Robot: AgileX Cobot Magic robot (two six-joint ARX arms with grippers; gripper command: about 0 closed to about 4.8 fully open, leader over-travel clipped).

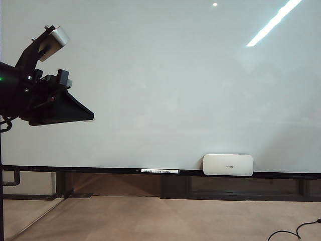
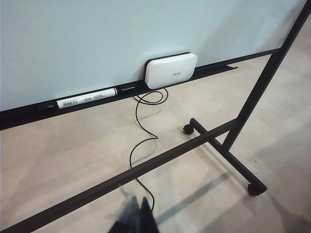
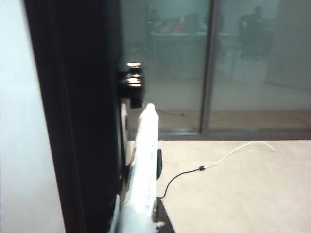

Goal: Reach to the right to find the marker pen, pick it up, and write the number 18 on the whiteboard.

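Right pincer [image 3: 138,218] clamps a white marker pen [image 3: 143,170]; left pincer [image 2: 133,216], unclear, overlooks the whiteboard [image 2: 97,39].

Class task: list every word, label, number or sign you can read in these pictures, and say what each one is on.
Nothing can be read for certain.
Eraser: small grey brand mark, too blurred to read.
Marker pen on the ledge: barcode-style label, print too small.
Whiteboard: nothing written on it, no 18 yet.
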